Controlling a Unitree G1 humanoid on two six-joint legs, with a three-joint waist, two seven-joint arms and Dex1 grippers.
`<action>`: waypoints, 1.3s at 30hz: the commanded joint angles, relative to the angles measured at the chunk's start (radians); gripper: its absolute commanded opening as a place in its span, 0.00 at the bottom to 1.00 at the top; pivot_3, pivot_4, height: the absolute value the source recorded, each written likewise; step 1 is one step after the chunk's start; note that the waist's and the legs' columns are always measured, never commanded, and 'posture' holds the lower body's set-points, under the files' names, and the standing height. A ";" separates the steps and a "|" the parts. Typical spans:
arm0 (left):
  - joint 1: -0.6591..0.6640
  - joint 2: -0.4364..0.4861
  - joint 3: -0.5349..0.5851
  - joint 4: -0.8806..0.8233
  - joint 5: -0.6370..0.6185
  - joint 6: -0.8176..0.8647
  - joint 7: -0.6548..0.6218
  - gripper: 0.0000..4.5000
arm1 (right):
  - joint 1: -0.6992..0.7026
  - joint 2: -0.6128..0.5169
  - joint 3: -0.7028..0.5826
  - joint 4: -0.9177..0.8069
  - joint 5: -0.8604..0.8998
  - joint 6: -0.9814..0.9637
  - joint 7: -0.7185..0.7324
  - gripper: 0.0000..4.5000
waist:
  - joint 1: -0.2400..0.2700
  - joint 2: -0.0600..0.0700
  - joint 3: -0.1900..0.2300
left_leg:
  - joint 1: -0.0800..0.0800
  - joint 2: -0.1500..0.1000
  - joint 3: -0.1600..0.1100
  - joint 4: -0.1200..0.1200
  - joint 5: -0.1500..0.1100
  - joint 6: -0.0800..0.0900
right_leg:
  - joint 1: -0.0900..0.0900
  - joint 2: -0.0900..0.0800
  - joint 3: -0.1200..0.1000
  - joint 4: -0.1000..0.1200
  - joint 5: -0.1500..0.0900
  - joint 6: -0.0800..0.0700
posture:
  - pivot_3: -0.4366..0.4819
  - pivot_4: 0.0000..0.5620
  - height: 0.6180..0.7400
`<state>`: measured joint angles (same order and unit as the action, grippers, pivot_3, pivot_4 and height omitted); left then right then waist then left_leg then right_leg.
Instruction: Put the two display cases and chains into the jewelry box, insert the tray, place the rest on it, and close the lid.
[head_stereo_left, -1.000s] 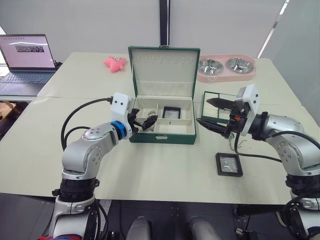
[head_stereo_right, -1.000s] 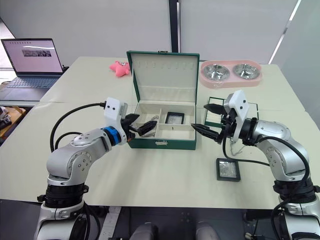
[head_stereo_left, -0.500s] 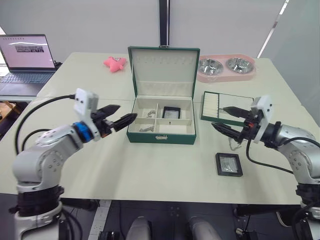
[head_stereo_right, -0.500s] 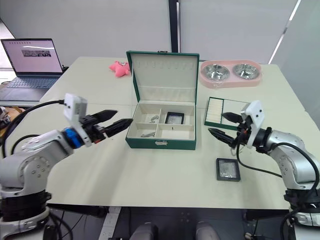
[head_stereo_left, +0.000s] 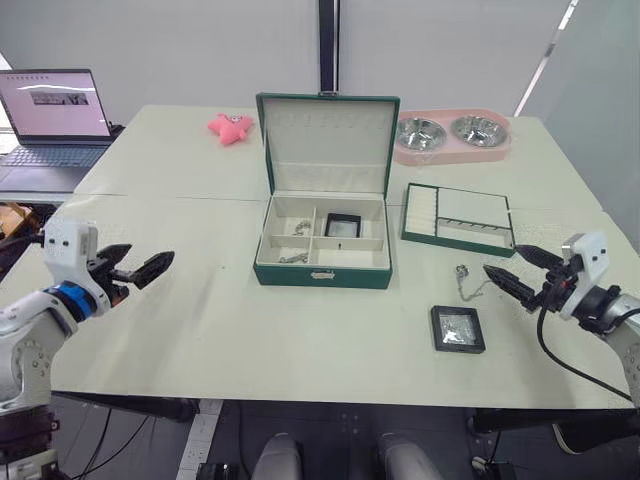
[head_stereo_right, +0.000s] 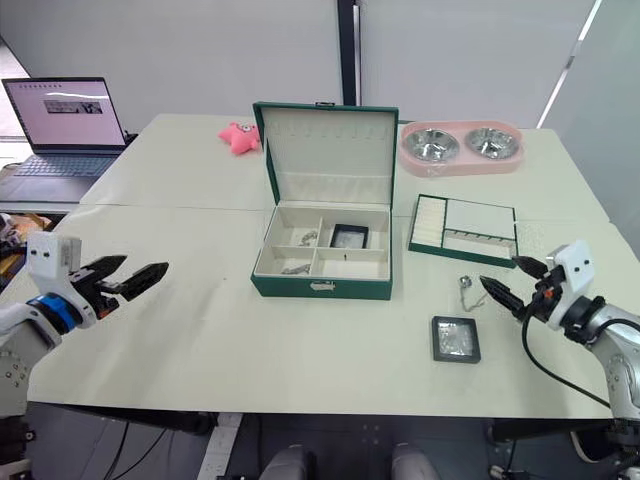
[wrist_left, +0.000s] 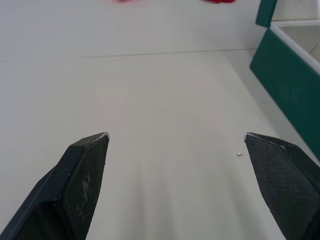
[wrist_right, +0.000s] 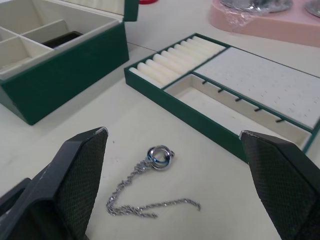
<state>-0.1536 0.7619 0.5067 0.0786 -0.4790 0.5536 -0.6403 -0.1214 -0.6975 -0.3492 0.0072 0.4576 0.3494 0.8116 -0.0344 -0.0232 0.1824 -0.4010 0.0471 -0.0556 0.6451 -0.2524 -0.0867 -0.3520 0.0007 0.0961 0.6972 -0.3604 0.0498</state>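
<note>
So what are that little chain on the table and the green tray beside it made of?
The chain looks like polished silvery metal: fine links and a shiny ring that catches the light. The tray appears to be a stiff green shell, perhaps leatherette, with a matte cream lining that looks like soft fabric, rolled into padded ribs at one end.

Pale cream table (head_stereo_left: 200, 330), carrying an open green jewelry box (head_stereo_left: 323, 262) at the middle. Beside it a shallow green tray (head_stereo_left: 458, 217), a loose chain (head_stereo_left: 465, 282) and a black display case (head_stereo_left: 458, 329). Farther back, a pink toy (head_stereo_left: 230, 126), a pink double bowl (head_stereo_left: 451, 137), and a laptop (head_stereo_left: 52, 120).
</note>
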 joint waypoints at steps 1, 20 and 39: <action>0.003 -0.021 0.055 0.030 0.051 -0.100 0.089 1.00 | 0.004 0.039 -0.077 0.085 -0.028 -0.132 -0.066 1.00 | 0.000 0.000 0.000 | 0.000 0.000 0.000 0.000 0.000 0.000 | 0.000 0.000 0.000 0.000 0.000 0.000 | 0.48 0.27 1.00; -0.015 -0.116 0.037 0.148 0.113 -0.257 0.233 1.00 | -0.015 0.073 -0.078 0.281 -0.083 -0.331 -0.144 1.00 | 0.000 0.000 0.000 | 0.001 0.000 0.001 0.000 0.000 0.000 | 0.001 0.000 0.000 0.001 0.000 0.000 | 0.48 0.27 1.00; -0.169 -0.110 -0.125 -0.145 -0.074 -0.076 0.031 1.00 | -0.084 -0.027 -0.007 0.176 -0.017 -0.207 0.073 1.00 | 0.002 0.000 0.000 | 0.001 0.000 0.001 0.001 0.000 0.000 | 0.001 -0.001 0.000 0.001 0.000 0.000 | 0.48 0.27 1.00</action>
<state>-0.3058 0.6353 0.4020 -0.0114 -0.5196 0.4604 -0.5722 -0.1963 -0.6986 -0.3580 0.2387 0.4167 0.1284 0.8427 -0.0326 -0.0230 0.1822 -0.4004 0.0466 -0.0546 0.6458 -0.2523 -0.0869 -0.3507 0.0002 0.0961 0.6981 -0.3604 0.0499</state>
